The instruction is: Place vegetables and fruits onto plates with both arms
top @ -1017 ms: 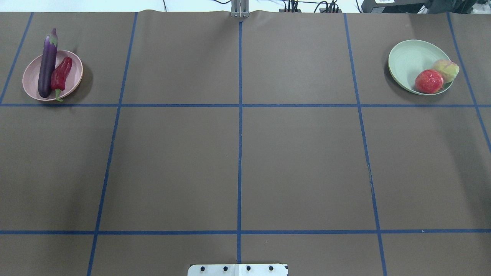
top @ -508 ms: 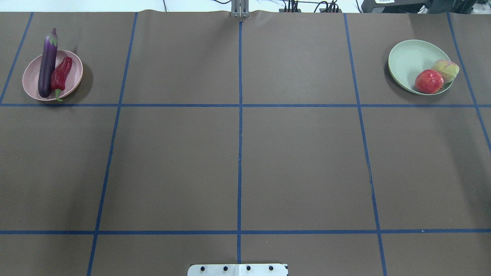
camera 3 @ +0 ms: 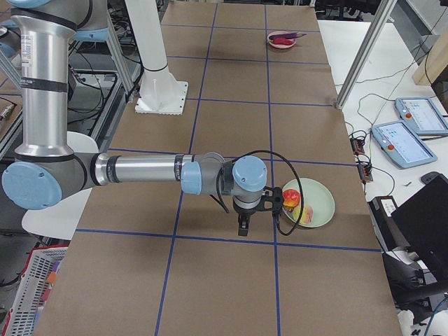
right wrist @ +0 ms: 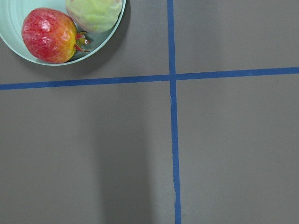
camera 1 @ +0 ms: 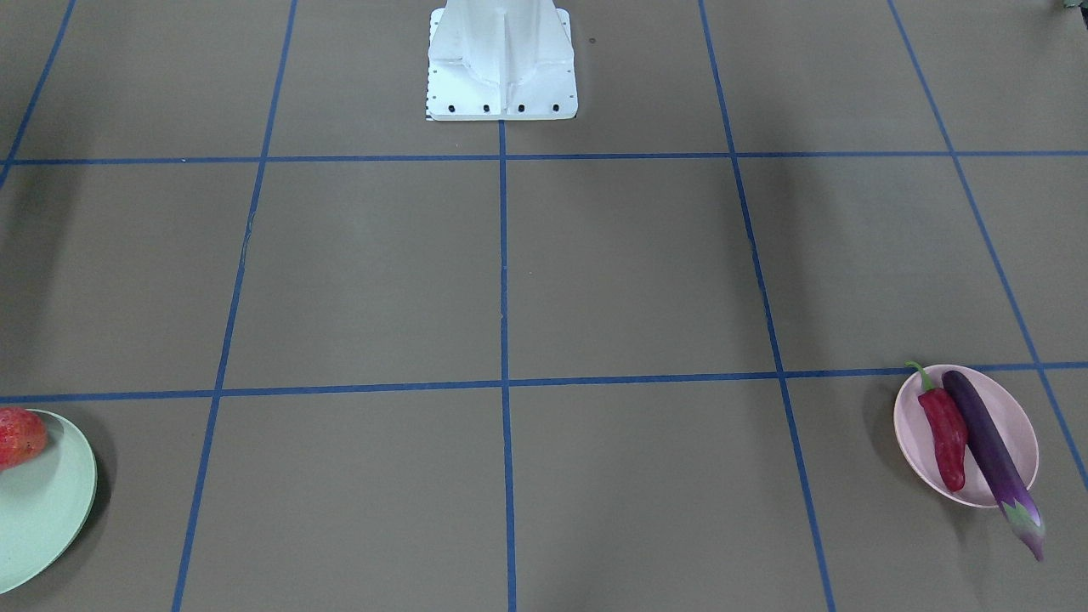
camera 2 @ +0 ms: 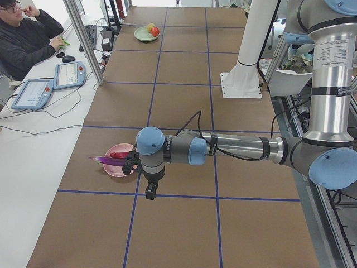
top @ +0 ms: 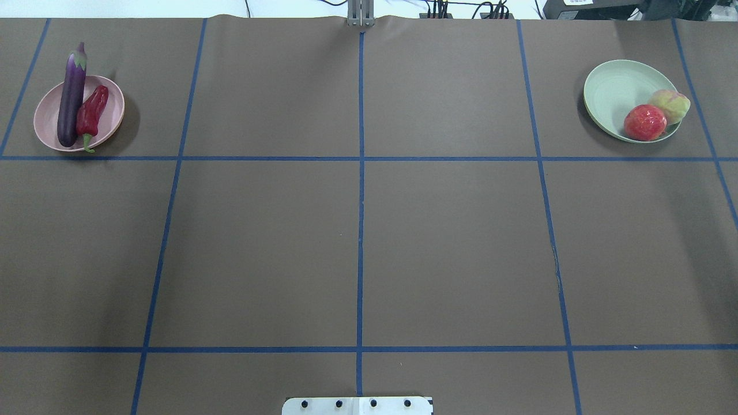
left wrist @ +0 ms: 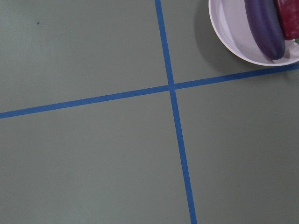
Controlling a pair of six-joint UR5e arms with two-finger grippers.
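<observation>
Left gripper (camera 2: 149, 192) and right gripper (camera 3: 242, 227) only show side-on, can't tell open or closed. Nothing's budged lately: eggplant (top: 71, 95) and chili pepper (top: 91, 112) lie on the pink plate (top: 115, 104), peach (top: 670, 105) and pomegranate (top: 644, 122) on the green plate (top: 611, 92), so sorting looks done to me.

Two plates (top: 46, 118) (top: 611, 92), two vegetables (top: 71, 98) (top: 92, 112), two fruits (top: 644, 122) (top: 671, 105), two arms (camera 2: 240, 148) (camera 3: 140, 170).

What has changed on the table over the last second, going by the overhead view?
Nothing visibly changed. The eggplant and chili pepper lie on the pink plate just as before. The peach and pomegranate-like fruit sit in the same spots on the green plate.
</observation>
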